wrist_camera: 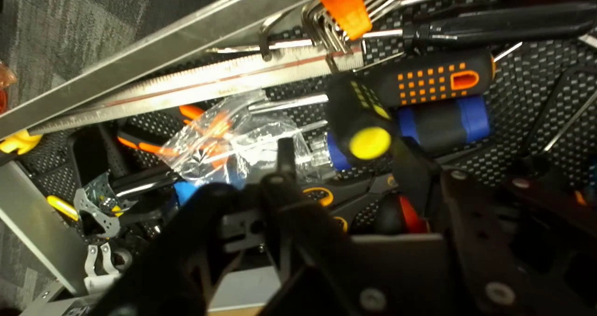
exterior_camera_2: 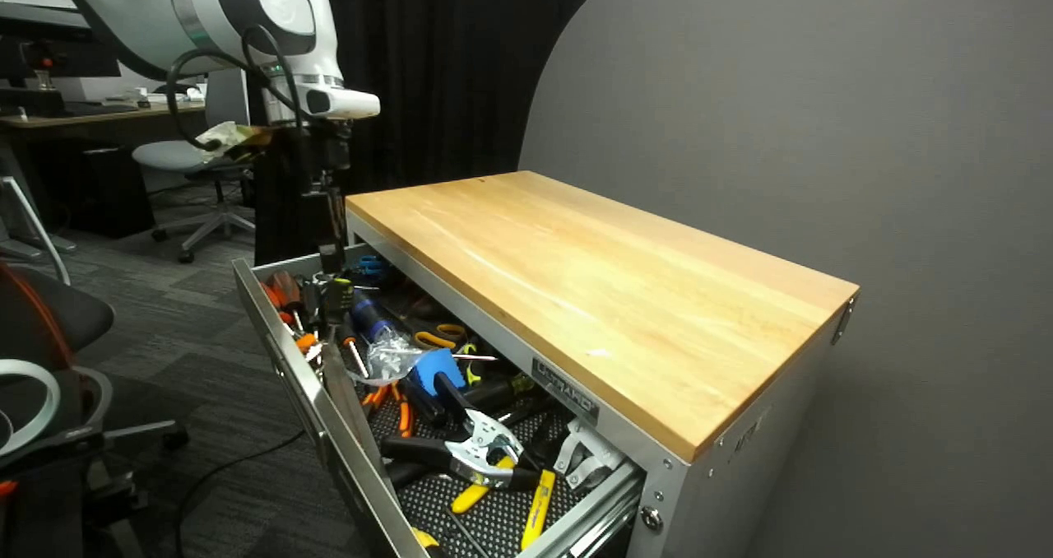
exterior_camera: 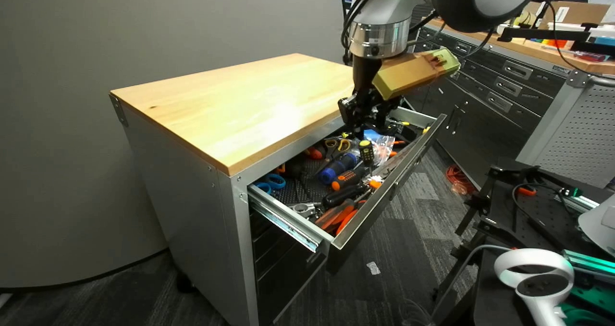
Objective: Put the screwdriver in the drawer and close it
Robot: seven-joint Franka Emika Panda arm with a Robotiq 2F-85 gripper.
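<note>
Screwdriver (exterior_camera: 366, 152), spread hand (exterior_camera: 369, 127) above; drawer (exterior_camera: 386, 187) extended

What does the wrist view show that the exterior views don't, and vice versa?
Only the wrist view: scale marks on the long silvery metal ruler; from outside, none can be made out.
Only the exterior views: the white-and-black robot arm and the plain grey wall.
All three: the stubby black-and-yellow screwdriver, the crinkled clear plastic bag and the open, shallow grey metal drawer.

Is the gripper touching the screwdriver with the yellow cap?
Cannot tell: the wrist view shows the gripper with one finger bordering the screwdriver, but contact or gap isn't plain.
</note>
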